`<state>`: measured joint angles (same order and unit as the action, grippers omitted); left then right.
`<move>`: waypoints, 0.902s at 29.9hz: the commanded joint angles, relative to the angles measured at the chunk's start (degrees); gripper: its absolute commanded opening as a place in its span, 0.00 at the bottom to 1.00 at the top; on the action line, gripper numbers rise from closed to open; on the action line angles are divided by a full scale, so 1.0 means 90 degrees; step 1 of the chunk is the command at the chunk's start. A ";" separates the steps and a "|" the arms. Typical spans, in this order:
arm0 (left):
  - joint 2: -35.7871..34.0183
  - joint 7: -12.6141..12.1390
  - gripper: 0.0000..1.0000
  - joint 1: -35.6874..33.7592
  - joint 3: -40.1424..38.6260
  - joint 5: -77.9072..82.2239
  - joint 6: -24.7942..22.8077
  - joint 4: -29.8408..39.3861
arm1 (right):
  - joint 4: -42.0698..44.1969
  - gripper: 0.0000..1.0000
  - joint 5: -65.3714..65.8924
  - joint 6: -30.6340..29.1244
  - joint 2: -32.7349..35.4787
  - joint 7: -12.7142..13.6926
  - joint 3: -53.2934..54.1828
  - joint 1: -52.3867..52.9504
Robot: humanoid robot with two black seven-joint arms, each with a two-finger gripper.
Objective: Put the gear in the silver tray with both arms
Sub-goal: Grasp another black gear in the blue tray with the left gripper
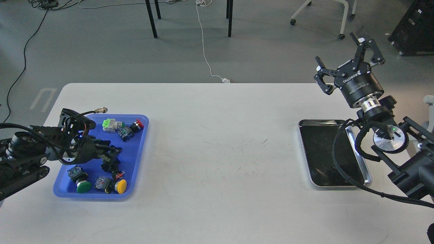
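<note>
Jaws: our left gripper [113, 162] is down among parts in the blue tray [135, 179], grip unclear; our right gripper [349, 57] is spread, empty.
Silver tray [305, 152]: bare, far right.
Risk: clutter could snag our 2 left fingers, spilling neighbours.

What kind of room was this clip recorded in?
Probably a robotics lab or workshop: a white worktable on a grey floor, loose cables trailing across it, and a wheeled chair base behind.
</note>
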<state>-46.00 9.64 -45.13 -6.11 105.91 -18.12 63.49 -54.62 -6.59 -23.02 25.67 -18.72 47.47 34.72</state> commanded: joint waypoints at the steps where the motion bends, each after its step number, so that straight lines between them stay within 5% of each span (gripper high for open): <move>1: 0.0023 0.0003 0.46 0.0005 -0.0005 0.0000 0.0012 -0.0149 | -0.0006 0.99 0.0000 0.0000 -0.0001 0.0000 -0.0001 0.0000; 8: 0.0042 0.0032 0.45 0.0034 -0.0005 -0.0010 0.0041 -0.0228 | 0.0004 0.99 0.0000 0.0000 -0.0001 0.0000 -0.0001 0.0000; 27: -0.0006 0.0169 0.19 0.0024 -0.0034 -0.0068 -0.0018 -0.0072 | 0.0033 0.99 0.0000 0.0000 0.0018 -0.0020 -0.0001 0.0000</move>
<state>-45.47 11.14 -44.75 -6.08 105.81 -18.26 62.04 -54.45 -6.59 -23.03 25.76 -18.90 47.45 34.72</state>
